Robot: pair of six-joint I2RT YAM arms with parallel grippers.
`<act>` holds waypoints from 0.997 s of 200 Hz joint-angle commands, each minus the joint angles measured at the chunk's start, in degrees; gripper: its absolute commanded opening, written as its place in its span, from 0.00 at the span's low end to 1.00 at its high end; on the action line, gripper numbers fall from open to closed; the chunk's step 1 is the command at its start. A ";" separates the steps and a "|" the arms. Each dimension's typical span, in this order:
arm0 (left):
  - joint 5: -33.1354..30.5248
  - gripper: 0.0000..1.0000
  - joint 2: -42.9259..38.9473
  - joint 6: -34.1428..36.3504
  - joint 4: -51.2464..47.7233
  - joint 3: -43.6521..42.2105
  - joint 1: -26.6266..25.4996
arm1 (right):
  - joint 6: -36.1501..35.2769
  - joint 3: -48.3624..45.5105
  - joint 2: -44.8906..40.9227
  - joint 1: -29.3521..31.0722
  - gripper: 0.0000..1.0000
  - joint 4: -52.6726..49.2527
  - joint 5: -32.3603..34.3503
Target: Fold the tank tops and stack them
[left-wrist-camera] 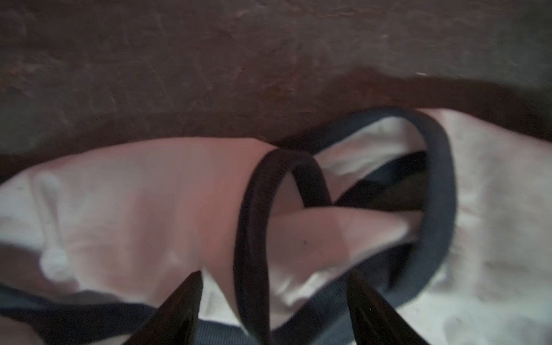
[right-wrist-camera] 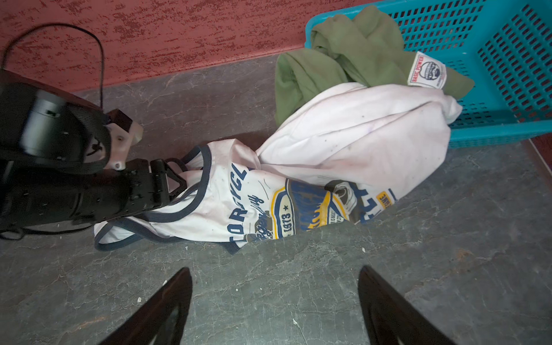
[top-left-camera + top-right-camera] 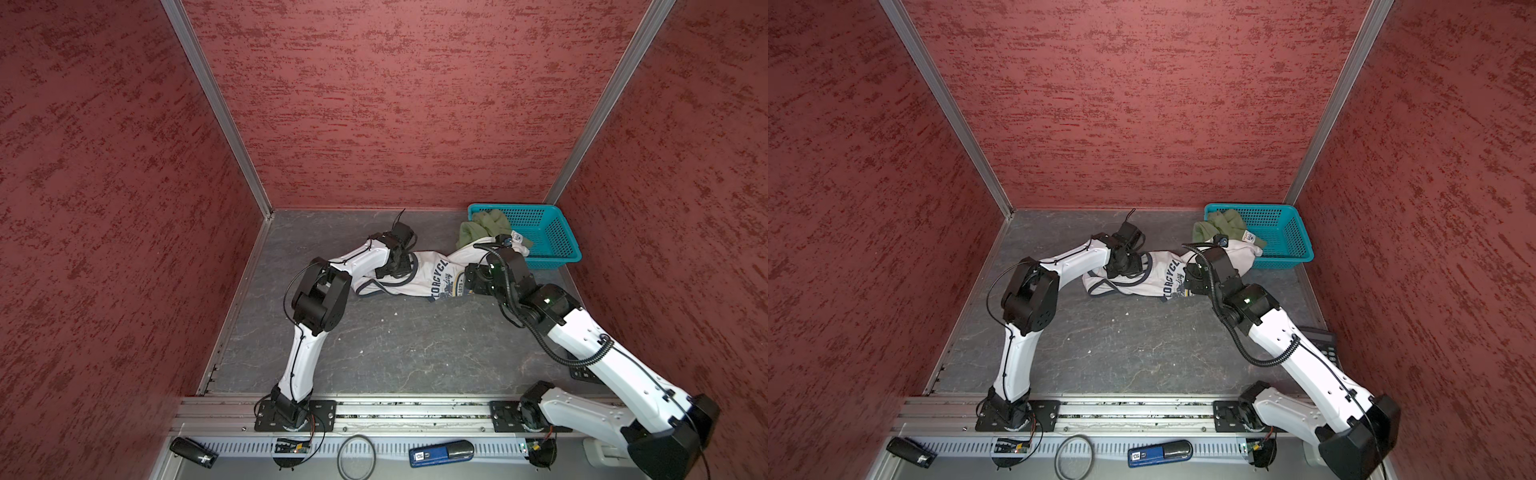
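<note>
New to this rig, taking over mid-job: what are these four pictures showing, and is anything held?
Two robot arms, each ending in a two-finger gripper. The top views look down on the whole scene; each wrist view looks along one gripper. A crumpled white tank top lies on the grey table, one end at the teal basket, where an olive tank top spills out. The left gripper is open astride a dark-trimmed strap; the right gripper is open above the table nearby. Nothing looks held.
</note>
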 commanded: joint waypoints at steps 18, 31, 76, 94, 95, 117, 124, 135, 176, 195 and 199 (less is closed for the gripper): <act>0.13 0.25 -0.22 1.40 -3.20 3.39 1.68 | 1.44 -0.31 -2.15 -0.58 0.88 -0.02 3.17; 0.77 0.02 -3.29 2.48 -3.05 3.10 2.65 | 1.27 -0.19 -2.52 -0.67 0.88 0.10 4.23; -1.09 0.00 -27.89 4.82 -1.61 -5.50 8.38 | 0.20 0.77 -2.88 -1.35 0.88 0.67 6.86; -1.62 0.00 -39.12 5.61 -1.63 -9.00 10.84 | -0.40 1.47 -2.40 -1.64 0.88 1.21 6.95; -1.71 0.00 -39.76 5.66 -1.61 -9.23 11.00 | -0.42 1.52 -2.38 -1.68 0.88 1.28 6.95; -1.54 0.00 -52.83 5.15 -1.59 -13.87 15.40 | -1.02 2.83 -1.24 -2.05 0.88 1.80 7.13; -0.88 0.00 -56.49 4.79 -1.33 -15.52 17.51 | -1.22 3.39 -0.83 -2.14 0.88 2.02 7.13; 0.64 0.00 -61.14 4.19 -1.30 -18.23 21.47 | -1.48 4.16 -0.13 -2.30 0.88 2.34 6.91; 12.15 0.00 -65.04 1.70 -1.06 -31.55 34.59 | -1.86 5.75 3.35 -2.43 0.88 4.39 3.17; 16.01 0.00 -63.35 0.15 1.66 -38.18 36.26 | -1.95 4.70 5.17 -2.43 0.88 5.46 2.12; 16.81 0.00 -62.83 0.01 2.33 -39.32 36.31 | -1.96 4.44 5.67 -2.51 0.88 5.70 2.04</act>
